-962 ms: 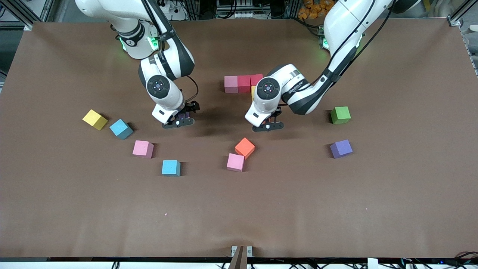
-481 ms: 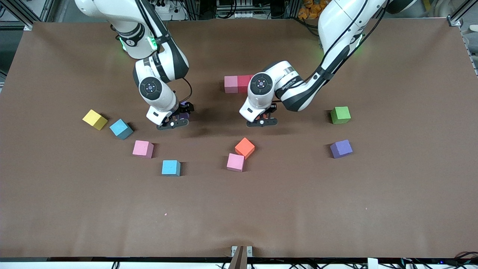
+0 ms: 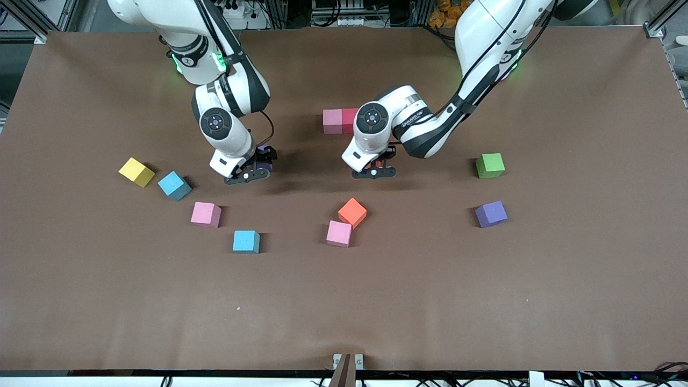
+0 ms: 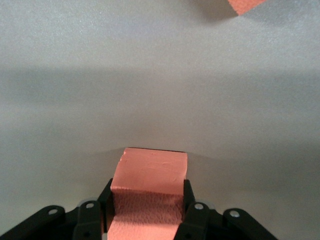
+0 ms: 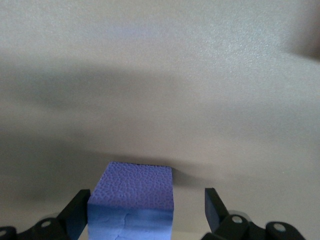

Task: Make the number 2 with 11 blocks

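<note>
Over brown matte tabletop (image 3: 344, 301), left claw (image 4: 145, 215) clenches pitted orange foam cube (image 4: 150, 185) (right claw (image 5: 145, 215) released beside purple cube (image 5: 132, 200)).

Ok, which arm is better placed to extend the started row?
Left. The left end effector is shut on an orange block beside the pink and red row; the right end effector is open around a purple block, toward the right arm's end.

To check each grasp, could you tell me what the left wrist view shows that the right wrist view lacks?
Only the left wrist view: an orange cube clamped in the left pincer, and a corner of a second orange cube. Only the right wrist view: a purple cube in the open right pincer, a gap on one side. Both: the table.
</note>
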Action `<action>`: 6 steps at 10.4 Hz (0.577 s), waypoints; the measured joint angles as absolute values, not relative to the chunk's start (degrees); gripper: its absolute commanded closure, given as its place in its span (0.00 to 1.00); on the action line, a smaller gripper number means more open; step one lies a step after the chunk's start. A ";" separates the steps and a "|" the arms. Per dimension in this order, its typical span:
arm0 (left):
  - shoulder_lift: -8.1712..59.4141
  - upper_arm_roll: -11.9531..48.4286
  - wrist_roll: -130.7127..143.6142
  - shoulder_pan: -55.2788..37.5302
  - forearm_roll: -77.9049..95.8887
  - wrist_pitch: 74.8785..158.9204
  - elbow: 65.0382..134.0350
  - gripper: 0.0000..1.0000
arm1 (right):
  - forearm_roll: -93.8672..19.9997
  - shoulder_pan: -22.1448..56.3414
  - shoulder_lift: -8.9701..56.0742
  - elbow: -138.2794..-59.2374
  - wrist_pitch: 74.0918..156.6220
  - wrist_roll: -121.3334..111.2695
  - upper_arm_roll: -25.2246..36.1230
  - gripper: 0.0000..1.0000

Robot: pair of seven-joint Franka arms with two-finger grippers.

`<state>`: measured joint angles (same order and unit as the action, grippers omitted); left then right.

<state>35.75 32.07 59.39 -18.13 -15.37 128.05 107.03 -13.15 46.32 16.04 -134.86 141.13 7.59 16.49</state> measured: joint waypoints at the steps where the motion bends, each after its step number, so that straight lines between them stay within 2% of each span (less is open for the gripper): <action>1: 35.77 32.08 59.39 -18.20 -15.37 127.99 107.10 0.58 | -13.15 46.34 16.04 -134.92 141.17 7.57 16.45 0.00; 2: 35.79 32.08 59.39 -18.27 -15.37 127.95 107.16 0.37 | -13.15 46.36 16.04 -135.05 141.26 7.56 16.38 0.00; 3: 35.84 32.08 59.39 -18.31 -15.37 127.93 107.24 0.00 | -13.15 46.38 16.04 -135.28 141.41 7.56 16.35 0.00; 6: 36.06 32.08 59.67 -18.35 -15.35 127.92 107.32 0.00 | -13.15 46.38 16.04 -136.23 141.71 7.56 16.30 0.00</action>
